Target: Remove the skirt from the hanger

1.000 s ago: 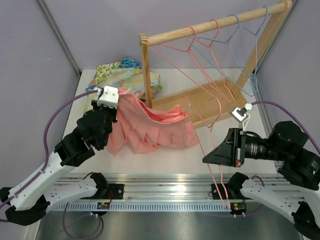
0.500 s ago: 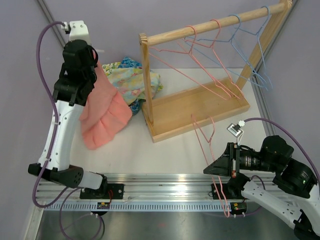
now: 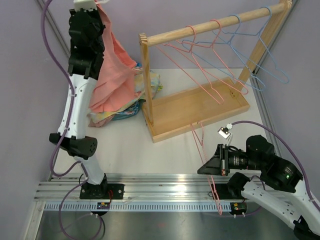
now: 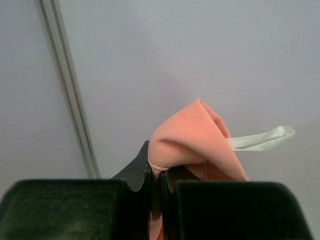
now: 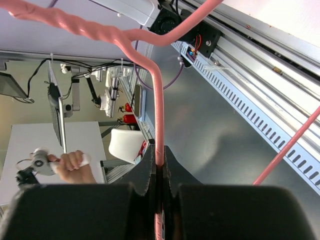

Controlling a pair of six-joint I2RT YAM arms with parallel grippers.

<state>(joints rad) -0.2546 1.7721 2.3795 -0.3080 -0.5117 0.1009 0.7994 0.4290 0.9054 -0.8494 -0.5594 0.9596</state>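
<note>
The left end effector (image 4: 156, 169), clamped on the pink skirt (image 3: 112, 75), has swung it high over the counter's (image 3: 130, 145) far-left corner. The right end effector (image 5: 159, 167), pinching the bare pink hanger (image 5: 159, 110), has drawn back to the near edge. Separation looks complete.

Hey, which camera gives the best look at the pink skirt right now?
Top external: the whole skirt hangs from the raised left gripper. The left wrist view shows only a pinched fold and a white loop; the right wrist view shows none of it, only the pink hanger in the right gripper.
</note>
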